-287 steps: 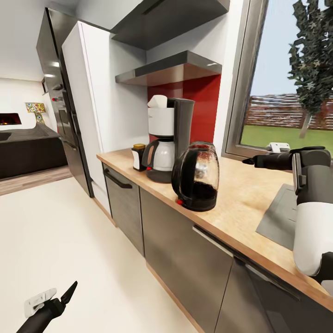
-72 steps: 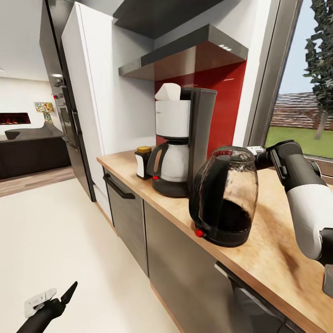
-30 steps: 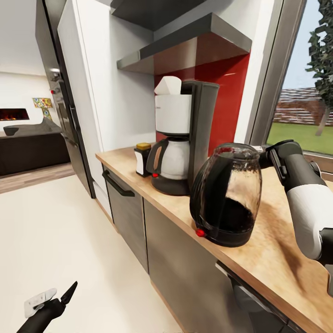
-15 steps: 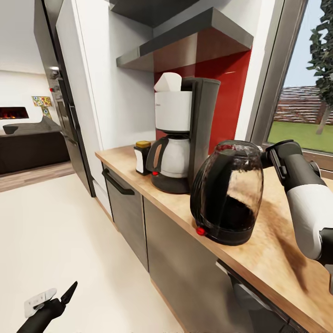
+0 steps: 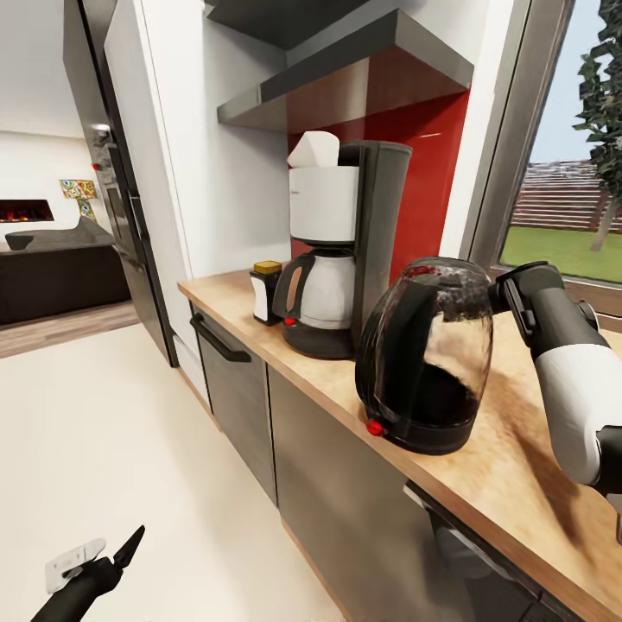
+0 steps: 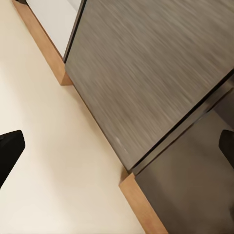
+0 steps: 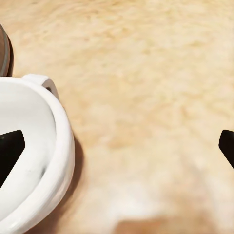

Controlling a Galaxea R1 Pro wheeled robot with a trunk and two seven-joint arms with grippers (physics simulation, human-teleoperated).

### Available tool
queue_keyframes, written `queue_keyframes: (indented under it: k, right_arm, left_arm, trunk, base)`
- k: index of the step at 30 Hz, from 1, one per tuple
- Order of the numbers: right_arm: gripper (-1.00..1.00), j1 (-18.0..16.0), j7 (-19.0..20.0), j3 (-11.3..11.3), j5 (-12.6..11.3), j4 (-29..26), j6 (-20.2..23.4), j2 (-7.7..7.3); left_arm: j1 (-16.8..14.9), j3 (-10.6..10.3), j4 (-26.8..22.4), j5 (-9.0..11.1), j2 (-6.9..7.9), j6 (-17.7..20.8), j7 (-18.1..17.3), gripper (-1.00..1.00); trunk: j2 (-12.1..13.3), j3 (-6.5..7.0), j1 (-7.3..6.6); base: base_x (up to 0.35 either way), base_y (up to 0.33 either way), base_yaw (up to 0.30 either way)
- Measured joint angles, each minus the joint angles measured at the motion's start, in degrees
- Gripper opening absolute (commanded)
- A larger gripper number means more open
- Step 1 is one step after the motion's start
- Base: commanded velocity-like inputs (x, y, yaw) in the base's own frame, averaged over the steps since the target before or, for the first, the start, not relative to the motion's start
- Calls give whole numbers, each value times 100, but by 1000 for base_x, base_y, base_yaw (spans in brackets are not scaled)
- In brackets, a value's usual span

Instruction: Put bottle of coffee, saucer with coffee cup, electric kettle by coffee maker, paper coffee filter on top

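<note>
The coffee maker point(image 5: 345, 250) stands on the kitchen countertop point(image 5: 510, 475) under the kitchen shelf point(image 5: 345, 82), with the paper coffee filter point(image 5: 314, 152) on its top. The bottle of coffee point(image 5: 264, 293) sits close beside the carafe. The electric kettle point(image 5: 428, 358) stands on the other side, near the counter's front edge. My right arm point(image 5: 566, 371) reaches behind the kettle. In the right wrist view my right gripper point(image 7: 117, 148) is open just above the wood, with the white coffee cup point(image 7: 36, 161) at one fingertip. My left gripper point(image 5: 95, 561) hangs open low over the floor. The saucer is out of view.
Grey cabinet fronts point(image 5: 233, 380) with a black handle run under the counter, and the left wrist view looks at them point(image 6: 146, 83) and the cream floor point(image 6: 44, 161). A tall fridge point(image 5: 121, 199) stands at the counter's far end. A window point(image 5: 570, 199) is behind the right arm.
Over the last seconds the head camera has come closer to the coffee maker and kettle. The right arm has drawn in behind the kettle. In the last half second almost nothing moved.
</note>
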Motion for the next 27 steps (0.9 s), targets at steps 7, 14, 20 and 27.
queue_keyframes:
  k: [7,14,20,27]
  right_arm:
    - [100,-1,-1,0,1,0,1,-6]
    - [100,0,-1,0,-1,0,2,-9]
    - [100,-1,-1,0,-1,0,1,-9]
    - [100,0,-1,0,-2,0,2,-9]
  left_arm:
    - [0,0,0,2,1,-2,0,100]
    - [0,0,0,2,0,-2,0,100]
    - [0,0,0,-1,-1,-2,0,100]
    - [0,0,0,-1,-1,-1,0,100]
  trunk:
    - [-199,-89,109]
    - [-241,-108,132]
    - [-241,-108,132]
    - [-241,-108,132]
  base:
    - [0,0,0]
    - [0,0,0]
    - [0,0,0]
    - [0,0,0]
